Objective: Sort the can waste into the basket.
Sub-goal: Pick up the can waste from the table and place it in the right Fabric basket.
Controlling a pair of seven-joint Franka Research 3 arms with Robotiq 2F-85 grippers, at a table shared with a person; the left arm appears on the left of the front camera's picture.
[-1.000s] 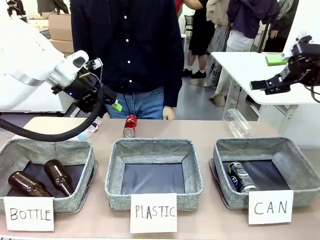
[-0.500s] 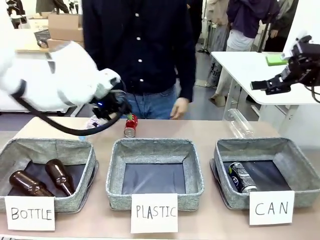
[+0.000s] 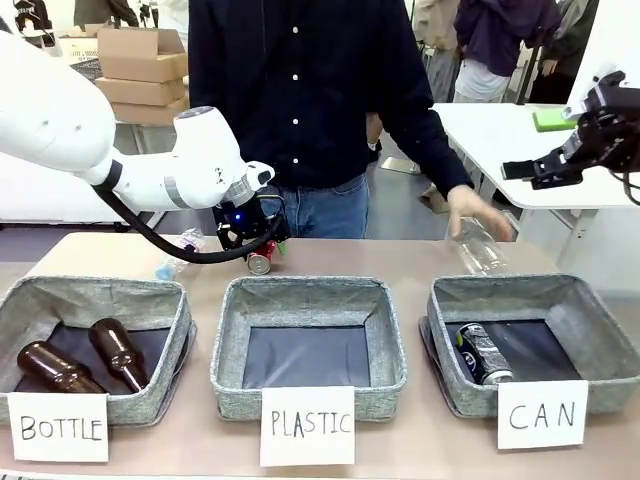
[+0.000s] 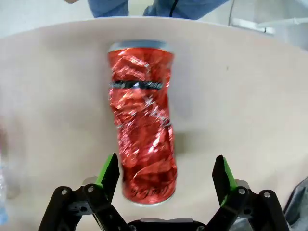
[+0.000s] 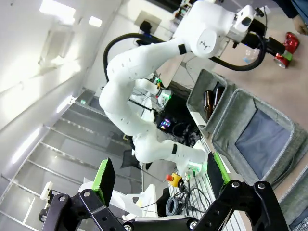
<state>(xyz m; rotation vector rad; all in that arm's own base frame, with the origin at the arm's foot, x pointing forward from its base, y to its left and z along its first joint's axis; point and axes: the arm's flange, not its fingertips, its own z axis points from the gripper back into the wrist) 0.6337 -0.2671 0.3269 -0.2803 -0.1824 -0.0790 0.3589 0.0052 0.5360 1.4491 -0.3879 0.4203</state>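
Nearest, the grey fabric "CAN" basket [image 3: 597, 322] held a black, green-marked can [image 3: 482, 352]. Beyond, on the table [image 3: 400, 260], our left gripper [image 4: 165, 167] stood with fingers apart astride the dented red metal can [image 4: 142, 130]; light, thin-walled, slick, we judged: take its crumpled middle. Our right gripper [image 5: 160, 172] hung spread, farther off.
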